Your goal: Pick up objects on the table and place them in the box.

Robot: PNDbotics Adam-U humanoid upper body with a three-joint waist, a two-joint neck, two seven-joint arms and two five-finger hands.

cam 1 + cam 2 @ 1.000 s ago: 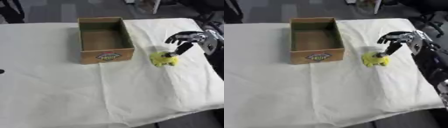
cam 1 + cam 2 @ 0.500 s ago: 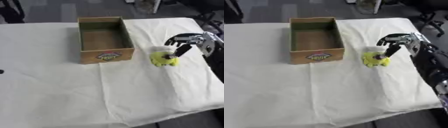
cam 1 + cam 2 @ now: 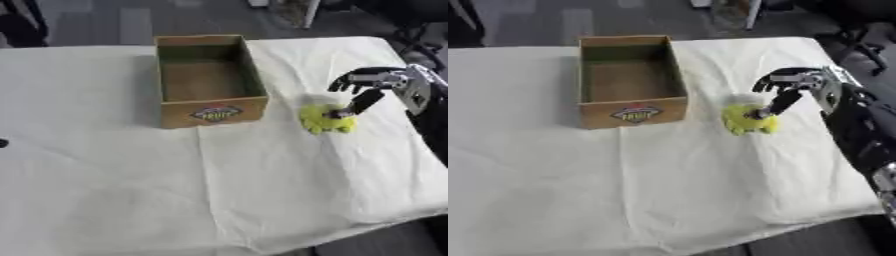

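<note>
Right hand at the yellow object beside the box — grasp not confirmed.

The table (image 3: pixel 105 190), covered by a pale cloth, carries an open cardboard box (image 3: pixel 208 80) near its far centre, with a printed label on the near wall; nothing is visible inside it. The robot's right arm (image 3: pixel 859 125) enters from the right edge. The right hand (image 3: pixel 796 82) sits above the object, fingers open, thumb pointing down to the top of it — whether it actually grips cannot be told. The yellow object (image 3: pixel 325 119) lies on the cloth just right of the box, apart from it.
</note>
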